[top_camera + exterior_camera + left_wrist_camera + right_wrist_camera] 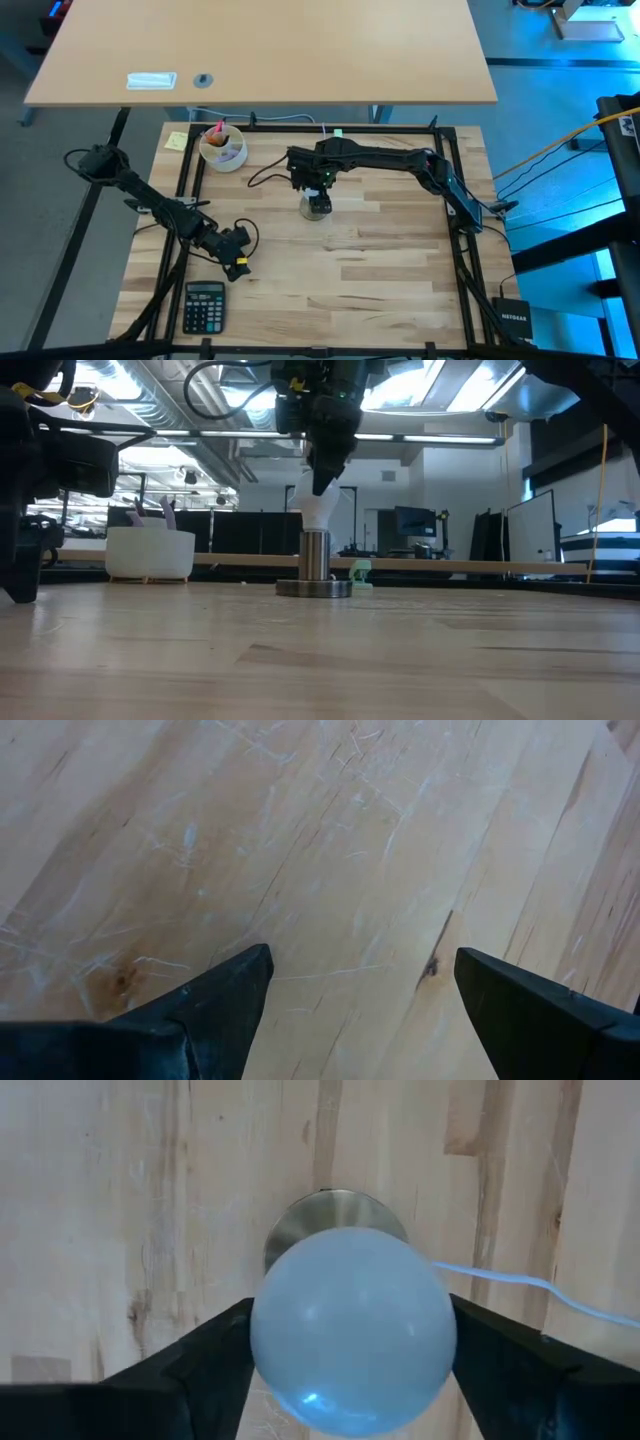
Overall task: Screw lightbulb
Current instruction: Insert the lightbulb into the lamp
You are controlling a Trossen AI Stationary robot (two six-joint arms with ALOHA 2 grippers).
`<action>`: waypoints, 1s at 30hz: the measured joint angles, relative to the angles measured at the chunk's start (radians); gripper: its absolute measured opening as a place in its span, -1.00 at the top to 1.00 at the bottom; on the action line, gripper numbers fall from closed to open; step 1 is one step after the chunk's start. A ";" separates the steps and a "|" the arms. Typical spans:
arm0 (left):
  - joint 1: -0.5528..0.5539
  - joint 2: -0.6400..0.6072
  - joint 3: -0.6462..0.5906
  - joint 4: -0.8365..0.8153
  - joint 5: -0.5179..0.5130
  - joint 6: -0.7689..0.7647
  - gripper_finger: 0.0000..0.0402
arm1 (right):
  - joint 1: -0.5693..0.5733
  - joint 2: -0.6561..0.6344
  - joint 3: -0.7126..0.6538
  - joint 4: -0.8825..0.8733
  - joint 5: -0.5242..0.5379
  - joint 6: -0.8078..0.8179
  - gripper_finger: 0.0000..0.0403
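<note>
Two arms in view, and we see the right one reaching in over the middle of the table [400,300], its gripper [316,186] pointing straight down on the bulb [350,1330]. Bulb stands upright in the socket [314,555], which sits on a round metal base [314,588] near the table's centre. Right wrist view looks down on the bulb's white dome with a dark finger [205,1355] on each side of it, right at its widest part; we cannot tell whether the pads press the glass or just flank it, so grip is unclear. A thin cord [530,1285] runs off from the base across the wood. In the low view a pale green plug [359,572] lies just behind the base. Left arm waits well apart at the table's left edge, its gripper [236,258] low over bare wood with fingers [215,1005] spread apart and nothing between them. A calculator [204,306] lies near the front left corner, just in front of that gripper, and a white bowl [222,148] with small bits inside sits at the back left.
</note>
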 joint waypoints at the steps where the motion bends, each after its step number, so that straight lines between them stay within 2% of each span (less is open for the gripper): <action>1: 0.000 0.000 0.000 0.000 0.000 0.000 -0.54 | 0.000 0.000 0.000 0.000 0.000 0.016 -0.49; 15: 0.000 0.001 0.000 0.000 0.000 0.013 -0.54 | 0.001 0.010 0.002 -0.004 0.045 0.275 -0.46; 30: 0.000 0.001 0.000 -0.001 0.000 0.038 -0.54 | 0.001 0.015 0.002 0.007 0.076 0.751 -0.46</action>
